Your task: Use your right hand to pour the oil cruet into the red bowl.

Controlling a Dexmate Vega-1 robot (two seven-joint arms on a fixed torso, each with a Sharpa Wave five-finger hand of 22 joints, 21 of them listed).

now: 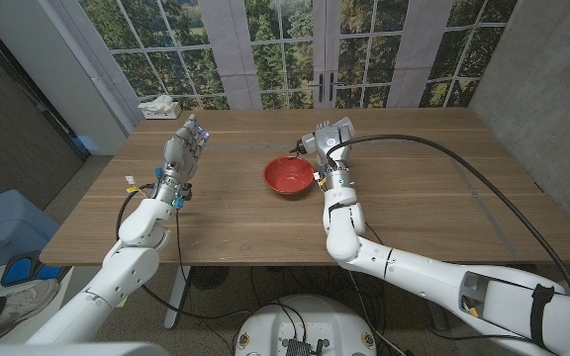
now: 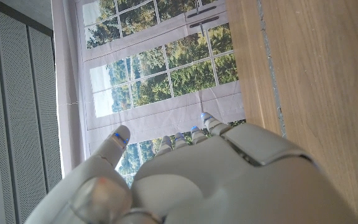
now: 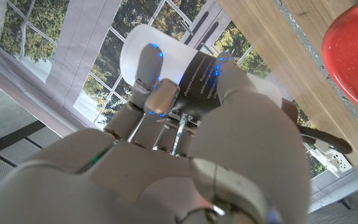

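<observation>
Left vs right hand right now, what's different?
The right hand grips the clear oil cruet with a dark label beside the round red bowl; the left hand holds nothing, fingers apart. The right is near table centre, the left towards the left side. Both are raised.

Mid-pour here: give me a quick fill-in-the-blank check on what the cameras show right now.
1. The oil cruet is held by the ____ hand.
2. The bowl on the table is ____ in colour.
3. The left hand holds ____.

Missing words: right; red; nothing
</observation>
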